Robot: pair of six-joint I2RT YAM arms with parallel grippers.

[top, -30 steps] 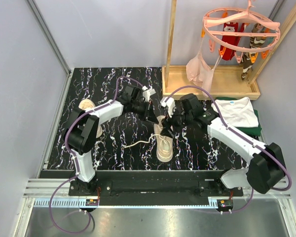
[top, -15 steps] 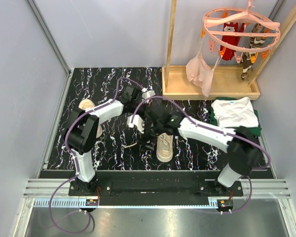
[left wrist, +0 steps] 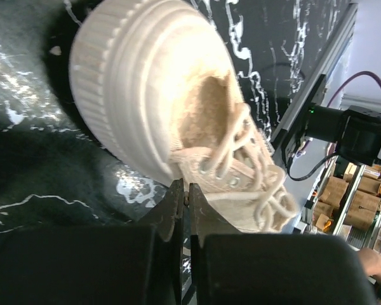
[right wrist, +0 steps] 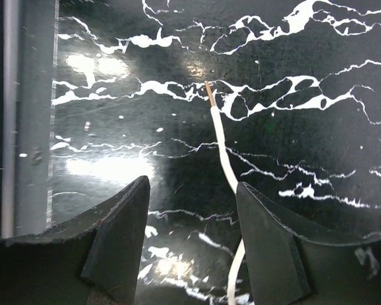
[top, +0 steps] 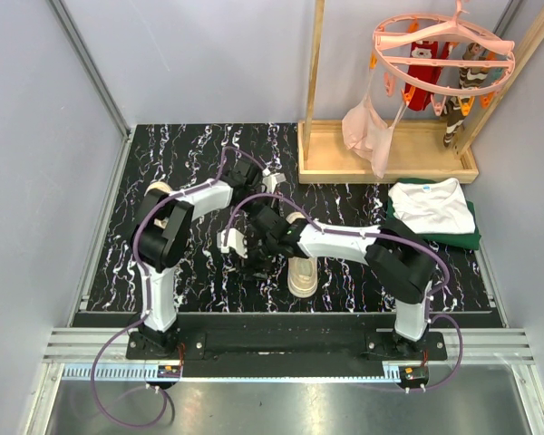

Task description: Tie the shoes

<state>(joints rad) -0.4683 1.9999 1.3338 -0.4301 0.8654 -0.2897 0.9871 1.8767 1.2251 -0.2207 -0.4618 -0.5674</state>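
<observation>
One beige shoe (top: 301, 272) lies toe toward me in the middle of the black marble table (top: 190, 154). In the left wrist view the same shoe (left wrist: 146, 95) fills the frame, sole up-left, laces loose. My left gripper (left wrist: 186, 190) is at its eyelet side, shut on a lace (left wrist: 241, 197). From above, the left gripper (top: 274, 186) is just left of the shoe's back part. My right gripper (top: 249, 256) reaches across to the shoe's left. It stands open (right wrist: 192, 184) low over the table, and the loose white lace (right wrist: 223, 146) runs between its fingers, near the right one. The other shoe (top: 156, 190) is mostly hidden behind my left arm.
A wooden rack base (top: 390, 149) stands at the back right, under a pink hanger ring (top: 444, 45) hung with small clothes. Right of the shoe lies a folded white shirt (top: 431, 204) on green cloth. A metal rail (right wrist: 9, 114) edges the table.
My right arm has swung from the shoe's right side across to its left, down over the loose lace. My left arm has come down a little, still shut.
</observation>
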